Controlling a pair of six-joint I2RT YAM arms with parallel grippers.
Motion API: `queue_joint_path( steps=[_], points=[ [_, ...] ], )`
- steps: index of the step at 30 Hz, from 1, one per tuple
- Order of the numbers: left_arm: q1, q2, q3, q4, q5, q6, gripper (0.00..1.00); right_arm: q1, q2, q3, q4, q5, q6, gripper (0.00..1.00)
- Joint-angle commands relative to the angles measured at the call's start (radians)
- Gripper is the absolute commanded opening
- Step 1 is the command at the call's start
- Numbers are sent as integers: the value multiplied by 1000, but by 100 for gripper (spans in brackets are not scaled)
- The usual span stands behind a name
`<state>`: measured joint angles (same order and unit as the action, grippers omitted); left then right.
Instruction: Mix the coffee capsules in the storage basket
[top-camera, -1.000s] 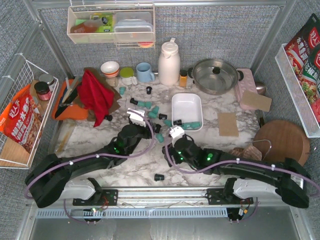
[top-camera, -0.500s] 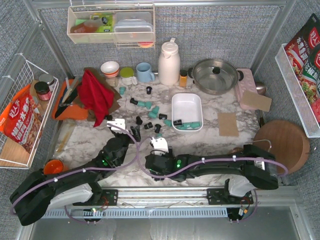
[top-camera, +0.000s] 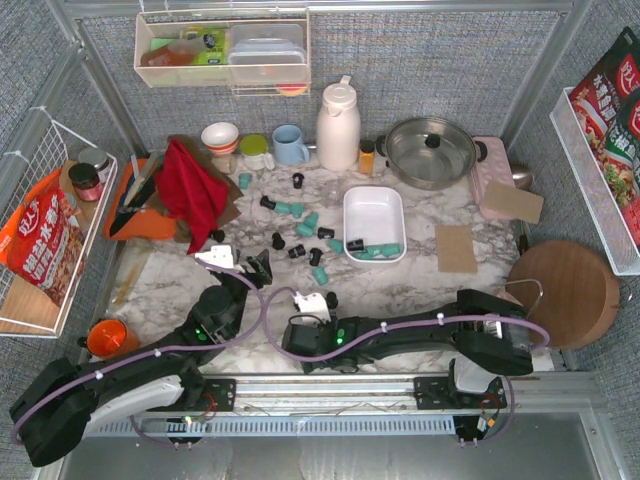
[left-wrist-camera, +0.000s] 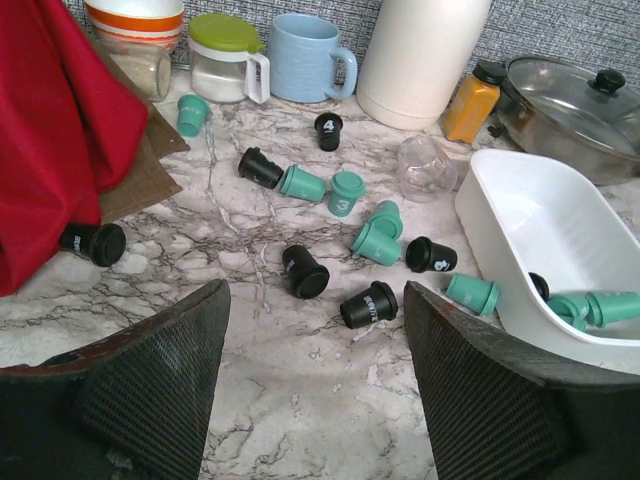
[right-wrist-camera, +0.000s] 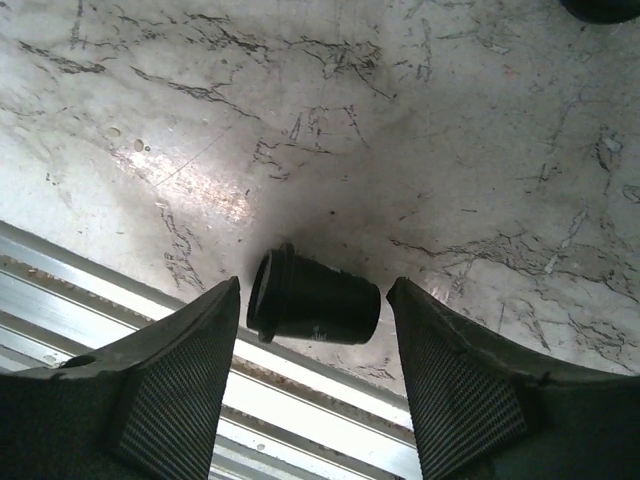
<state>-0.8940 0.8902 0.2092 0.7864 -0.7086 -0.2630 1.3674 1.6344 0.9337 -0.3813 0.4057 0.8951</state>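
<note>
Coffee capsules (left-wrist-camera: 302, 183), teal and black, lie mostly loose on the marble table (left-wrist-camera: 300, 400), tipped over or standing between the red cloth (left-wrist-camera: 60, 130) and the white storage basket (left-wrist-camera: 530, 215). Only a few teal ones and at least one black one rest in the basket's near end. Mixing them there probably means gathering the strays first. One black capsule (right-wrist-camera: 320, 308) lies on its side far from the rest, just beside the metal rail (right-wrist-camera: 80, 290) at the table's near edge, which would explain why the right arm is folded back toward its own base. The right gripper (right-wrist-camera: 312, 290) is tipped down over this stray with its jaws apart, one finger at the wide rim and the other at the narrow base. Only slivers of marble show on either side, and it has no grip on the capsule yet as far as can be seen. Closing end to end would press on the flatter faces, which looks less likely to send the capsule rolling toward the rail. The left gripper (left-wrist-camera: 315, 310) is held well above the marble with its jaws wide and nothing between them. It faces the scatter, with another black capsule (left-wrist-camera: 305, 272) just ahead, apparently lined up for a pick or a sweep toward the basket.
</note>
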Motion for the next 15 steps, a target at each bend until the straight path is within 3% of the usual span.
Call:
queue_joint_path(
  steps=[1,9,15],
  points=[
    [0,-4,-2,44,-7,-4,79,1,-4,4,-42,7,29,65],
    [1,2,-2,48,-4,-2,79,1,-19,-12,-98,26,82,58],
    [1,13,1,50,1,-4,79,-24,-59,-26,-63,54,29,53]
  ],
)
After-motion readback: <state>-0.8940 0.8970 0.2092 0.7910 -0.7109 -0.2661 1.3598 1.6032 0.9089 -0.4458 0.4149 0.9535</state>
